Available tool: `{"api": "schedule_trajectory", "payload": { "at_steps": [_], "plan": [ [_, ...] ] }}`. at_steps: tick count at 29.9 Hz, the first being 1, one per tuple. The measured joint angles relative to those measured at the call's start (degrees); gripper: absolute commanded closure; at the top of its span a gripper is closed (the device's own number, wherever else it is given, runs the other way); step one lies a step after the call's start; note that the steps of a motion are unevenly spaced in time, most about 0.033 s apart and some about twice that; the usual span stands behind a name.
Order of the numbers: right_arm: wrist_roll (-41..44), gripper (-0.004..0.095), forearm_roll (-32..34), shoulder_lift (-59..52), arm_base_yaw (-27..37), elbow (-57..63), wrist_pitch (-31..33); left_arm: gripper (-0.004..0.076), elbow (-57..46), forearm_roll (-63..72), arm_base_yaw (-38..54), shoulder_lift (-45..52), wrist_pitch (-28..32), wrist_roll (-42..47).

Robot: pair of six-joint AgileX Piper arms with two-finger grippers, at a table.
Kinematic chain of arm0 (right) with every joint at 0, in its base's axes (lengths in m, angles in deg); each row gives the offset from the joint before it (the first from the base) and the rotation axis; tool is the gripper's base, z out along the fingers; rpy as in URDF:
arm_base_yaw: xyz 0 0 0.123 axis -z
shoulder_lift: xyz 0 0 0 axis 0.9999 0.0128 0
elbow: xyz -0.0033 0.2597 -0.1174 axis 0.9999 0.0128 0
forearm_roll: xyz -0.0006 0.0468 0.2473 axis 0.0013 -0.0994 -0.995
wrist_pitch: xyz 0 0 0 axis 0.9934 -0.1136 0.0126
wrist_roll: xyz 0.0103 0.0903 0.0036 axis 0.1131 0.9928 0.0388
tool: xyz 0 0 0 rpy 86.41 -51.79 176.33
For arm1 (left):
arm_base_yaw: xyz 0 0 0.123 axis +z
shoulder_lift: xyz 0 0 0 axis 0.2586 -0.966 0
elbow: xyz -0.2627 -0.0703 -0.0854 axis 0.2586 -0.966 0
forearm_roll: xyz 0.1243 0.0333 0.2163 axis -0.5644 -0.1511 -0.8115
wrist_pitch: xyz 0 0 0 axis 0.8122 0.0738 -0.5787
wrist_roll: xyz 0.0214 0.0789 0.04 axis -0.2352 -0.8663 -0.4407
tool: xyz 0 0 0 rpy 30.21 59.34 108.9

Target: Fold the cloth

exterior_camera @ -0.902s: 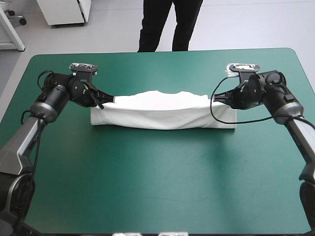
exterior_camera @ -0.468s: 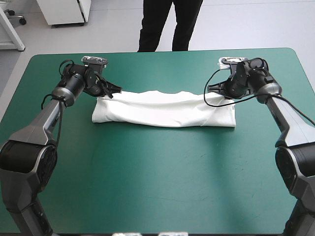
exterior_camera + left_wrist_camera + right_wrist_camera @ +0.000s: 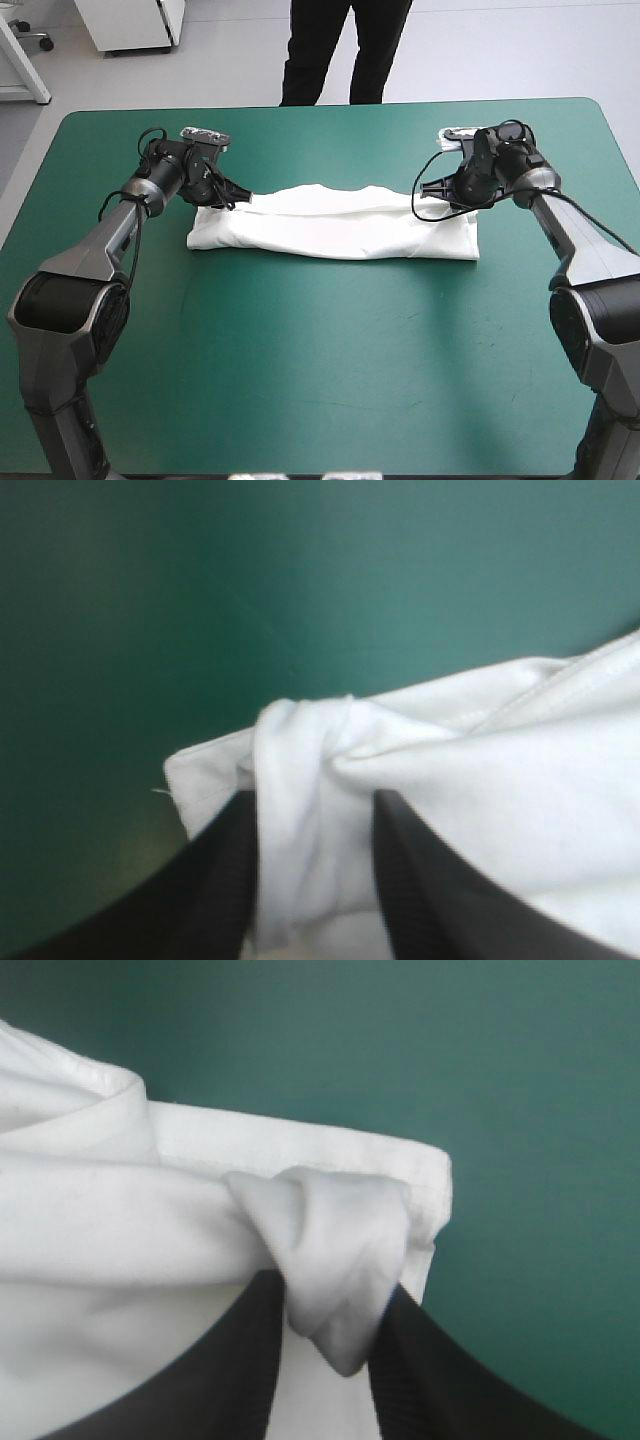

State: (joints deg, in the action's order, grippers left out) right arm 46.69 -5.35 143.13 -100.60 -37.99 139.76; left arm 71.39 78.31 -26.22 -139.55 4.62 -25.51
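Your white short-sleeved T-shirt (image 3: 335,228) lies folded into a long, narrow band across the far half of the counter (image 3: 320,380) with its teal-green cover, running from left to right. Your left tool (image 3: 232,197), with its two broad black curved fingers, sits at the band's far left corner. In the left wrist view its fingers (image 3: 215,880) are partly open, with a bunched twist of white fabric between them, and a stitched hem runs off beside the twist. Your right tool (image 3: 430,192) has the far right corner in the same way. In the right wrist view a bunched knot of cloth stands between the partly open fingers (image 3: 430,1380), and a stitched hem edge lies just ahead of it over the cover. Both tools are low at the T-shirt's far edge, well apart from each other. The near long edge is a fairly straight fold. The far edge is wavy, with a raised ripple near the middle.
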Motion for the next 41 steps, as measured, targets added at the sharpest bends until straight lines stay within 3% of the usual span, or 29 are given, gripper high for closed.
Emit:
{"api": "schedule_trajectory", "payload": {
  "at_steps": [2,7,9,13,14,21,31,41],
  "plan": [
    [0.06,0.0435,-0.13,0.00,0.00,-0.10,1.14,0.0111,0.00,0.18,0.00,0.31,-0.18,-0.44],
    [1.10,0.0445,0.18,-2.13,0.06,-0.10,2.65,0.0186,0.00,-2.50,0.00,3.34,-2.63,0.84],
    [1.16,0.0445,0.36,-4.22,0.06,-0.10,2.65,0.0284,0.02,-2.99,0.00,4.98,-3.23,1.44],
    [1.29,0.0445,0.37,-8.09,0.06,-0.10,2.97,0.0699,0.09,-0.59,0.00,7.58,-3.43,1.63],
    [1.29,0.0445,0.37,-8.87,0.06,-0.10,3.14,0.0726,0.09,1.14,0.00,8.11,-3.53,1.41],
    [1.35,0.0466,-0.06,-11.41,0.06,-0.27,4.15,0.0733,0.14,12.62,-2.95,9.07,-4.48,-4.69],
    [1.35,0.0467,-1.02,-11.53,0.06,-0.27,6.07,0.0733,0.14,13.80,-14.35,7.05,-0.74,-5.50],
    [1.35,0.0467,-1.37,-11.66,0.39,-0.27,6.29,0.0733,0.14,16.47,-19.69,1.31,3.60,-5.50]
  ]
}}
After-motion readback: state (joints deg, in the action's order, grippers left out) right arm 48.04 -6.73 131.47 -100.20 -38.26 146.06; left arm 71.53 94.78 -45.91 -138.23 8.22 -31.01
